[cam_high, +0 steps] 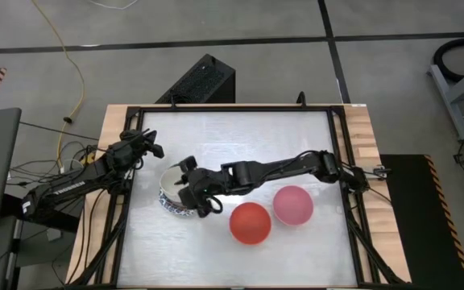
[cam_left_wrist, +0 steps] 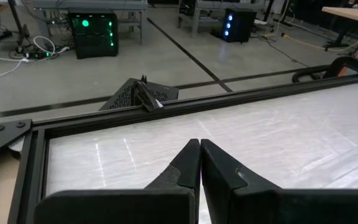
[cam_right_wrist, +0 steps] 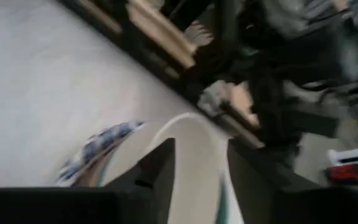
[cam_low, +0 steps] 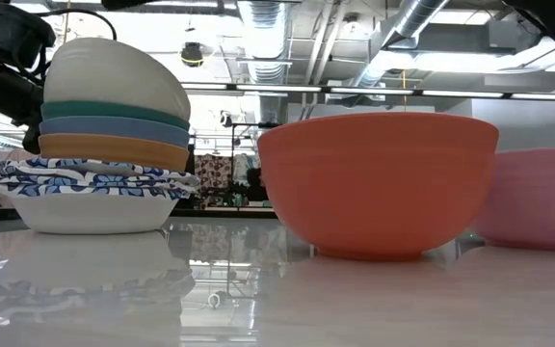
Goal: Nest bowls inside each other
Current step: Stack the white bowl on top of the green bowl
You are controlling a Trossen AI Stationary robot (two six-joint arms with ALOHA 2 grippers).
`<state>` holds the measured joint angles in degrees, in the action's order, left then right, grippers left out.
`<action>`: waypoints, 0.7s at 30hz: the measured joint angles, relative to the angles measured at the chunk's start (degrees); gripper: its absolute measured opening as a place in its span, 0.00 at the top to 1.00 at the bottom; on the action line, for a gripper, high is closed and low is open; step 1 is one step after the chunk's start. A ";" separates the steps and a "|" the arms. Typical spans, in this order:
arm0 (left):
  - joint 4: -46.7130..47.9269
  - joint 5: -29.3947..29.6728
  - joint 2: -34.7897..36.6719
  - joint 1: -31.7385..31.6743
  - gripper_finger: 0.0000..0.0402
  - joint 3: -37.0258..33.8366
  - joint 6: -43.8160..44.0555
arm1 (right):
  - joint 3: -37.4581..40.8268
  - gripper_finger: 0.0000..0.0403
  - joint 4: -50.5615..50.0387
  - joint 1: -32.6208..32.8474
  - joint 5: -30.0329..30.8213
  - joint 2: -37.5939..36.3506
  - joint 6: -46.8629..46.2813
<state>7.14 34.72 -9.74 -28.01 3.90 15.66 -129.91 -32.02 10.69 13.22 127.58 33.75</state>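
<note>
Right claw point(cam_right_wrist: 197, 168) straddles the tilted cream bowl point(cam_low: 114, 75) topping the stack.

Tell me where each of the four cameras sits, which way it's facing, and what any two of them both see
High: overhead, facing down; both arms, the bowl stack, red bowl, pink bowl.
Low: table height, facing level across; stack, red and pink bowls close up.
Left wrist: faces across the bare table to the floor; shut left gripper.
Right wrist: faces the stack's tilted cream bowl; open right gripper straddles its rim.
High and low share all the bowls.
</note>
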 joint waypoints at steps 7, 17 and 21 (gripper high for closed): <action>0.00 -0.79 0.00 0.02 1.00 0.00 0.00 | 0.77 0.90 11.42 3.24 5.08 2.95 1.36; 0.00 -2.86 -1.06 0.02 1.00 0.00 0.08 | 1.05 0.97 14.99 4.71 17.94 10.39 5.11; 0.00 -3.06 -1.52 0.02 1.00 -0.02 0.02 | 0.87 0.98 15.85 4.76 20.15 11.34 6.53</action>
<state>7.14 31.66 -11.26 -27.99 3.88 15.68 -129.04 -16.16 15.45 33.37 138.92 40.28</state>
